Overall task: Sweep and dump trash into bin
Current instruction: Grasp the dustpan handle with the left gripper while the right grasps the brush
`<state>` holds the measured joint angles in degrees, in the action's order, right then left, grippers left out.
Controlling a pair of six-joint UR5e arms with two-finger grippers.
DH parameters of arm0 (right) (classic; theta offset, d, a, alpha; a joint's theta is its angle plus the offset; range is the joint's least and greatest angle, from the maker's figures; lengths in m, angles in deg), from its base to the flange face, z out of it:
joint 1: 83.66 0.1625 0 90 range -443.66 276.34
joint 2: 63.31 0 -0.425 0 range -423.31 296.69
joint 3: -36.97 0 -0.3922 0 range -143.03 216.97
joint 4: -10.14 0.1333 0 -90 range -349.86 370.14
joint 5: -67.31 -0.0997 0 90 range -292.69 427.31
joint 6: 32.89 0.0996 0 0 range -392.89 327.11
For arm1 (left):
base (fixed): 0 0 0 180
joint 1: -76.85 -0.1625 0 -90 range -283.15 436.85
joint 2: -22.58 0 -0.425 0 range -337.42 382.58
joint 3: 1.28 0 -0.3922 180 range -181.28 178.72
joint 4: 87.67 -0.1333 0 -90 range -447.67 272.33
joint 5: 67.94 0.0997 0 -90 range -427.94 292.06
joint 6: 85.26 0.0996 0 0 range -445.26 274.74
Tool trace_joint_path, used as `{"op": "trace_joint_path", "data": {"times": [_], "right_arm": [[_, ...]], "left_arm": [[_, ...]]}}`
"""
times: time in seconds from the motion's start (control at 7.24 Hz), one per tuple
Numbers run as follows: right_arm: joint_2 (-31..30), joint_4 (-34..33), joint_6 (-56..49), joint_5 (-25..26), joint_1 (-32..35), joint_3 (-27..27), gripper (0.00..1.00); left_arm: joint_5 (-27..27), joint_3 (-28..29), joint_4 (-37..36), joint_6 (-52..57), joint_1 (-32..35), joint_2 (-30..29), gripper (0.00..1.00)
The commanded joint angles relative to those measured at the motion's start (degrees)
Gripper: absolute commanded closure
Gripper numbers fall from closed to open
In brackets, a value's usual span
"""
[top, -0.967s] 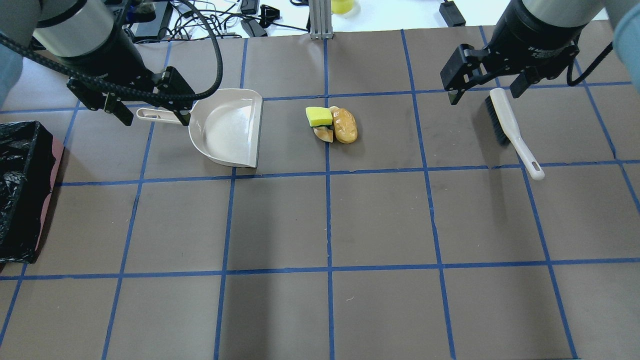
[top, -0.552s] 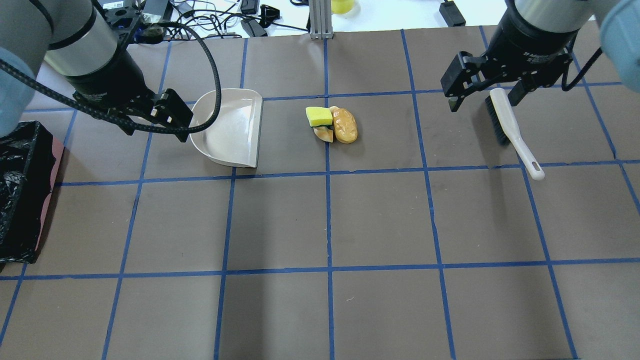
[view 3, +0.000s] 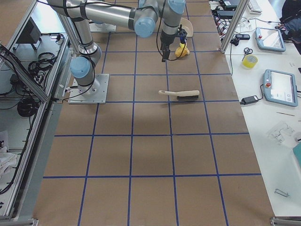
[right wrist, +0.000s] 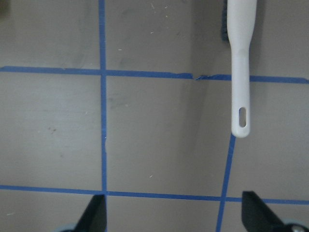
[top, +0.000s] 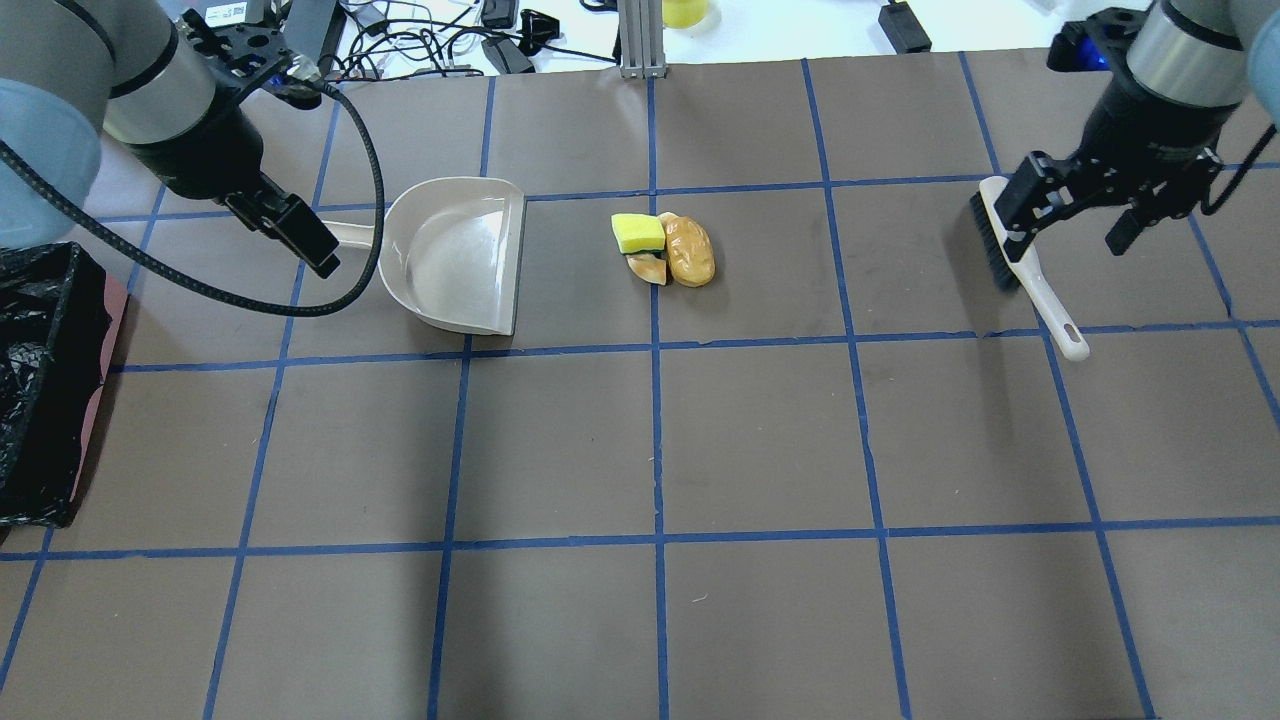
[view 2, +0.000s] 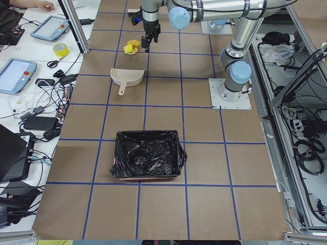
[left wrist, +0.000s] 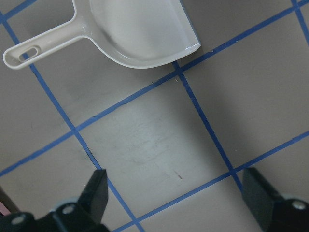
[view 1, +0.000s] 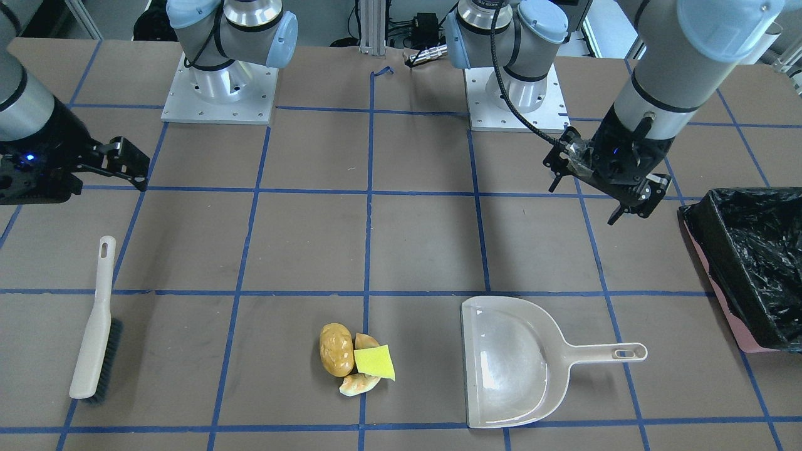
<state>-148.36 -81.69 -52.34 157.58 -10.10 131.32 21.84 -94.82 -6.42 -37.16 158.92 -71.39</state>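
Observation:
The trash (top: pixel 665 250) is a golden-brown lump, tan peel pieces and a yellow sponge piece, piled on the brown table; it also shows in the front view (view 1: pixel 352 361). The beige dustpan (top: pixel 460 255) lies left of the trash, its mouth facing it. The bin (top: pixel 40 400), pink with a black bag, stands at the left edge. My left gripper (top: pixel 295 235) is open and empty above the table, by the dustpan handle (left wrist: pixel 38 46). My right gripper (top: pixel 1065 238) is open and empty above the white brush (top: pixel 1020 260); its handle (right wrist: pixel 240 72) lies ahead of the fingers.
Blue tape lines grid the table. Cables, boxes and a metal post (top: pixel 640 40) lie past the far edge. The two arm bases (view 1: pixel 219 88) stand on the robot's side. The bin (view 1: pixel 752 263) is well apart from the dustpan (view 1: pixel 514 363).
My left gripper has come down and turned, still by the dustpan handle. My right gripper has moved right and a little toward the robot, still over the brush. Nothing on the table moved.

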Motion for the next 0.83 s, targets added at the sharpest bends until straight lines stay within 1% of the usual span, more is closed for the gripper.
{"op": "trace_joint_path", "data": {"times": [0.0,0.14,0.28,0.41,0.55,0.69], "right_arm": [[6.88,-16.97,-7.59,0.87,-5.53,6.86,0.01],[10.22,-22.46,-7.62,0.97,-5.62,7.94,0.01],[12.34,-24.08,-7.62,0.79,-5.63,8.12,0.01],[14.37,-24.88,-7.71,0.88,-5.63,8.65,0.03],[14.74,-26.36,-7.8,2.27,-5.63,10.22,0.04],[14.74,-27.6,-9.63,3.07,-5.63,11.89,0.07]], "left_arm": [[0.22,0.63,-4.68,16.08,-1.3,-5.85,0.0],[0.22,1.42,-5.57,28.33,-3.65,-7.88,0.0],[0.22,2.65,-9.4,38.8,-5.15,-10.68,0.0],[0.31,4.84,-11.7,48.65,-5.26,-13.76,0.0],[0.22,6.86,-11.73,51.45,-5.17,-17.01,0.01],[2.57,9.23,-11.81,59.13,-5.08,-19.48,0.1]]}}
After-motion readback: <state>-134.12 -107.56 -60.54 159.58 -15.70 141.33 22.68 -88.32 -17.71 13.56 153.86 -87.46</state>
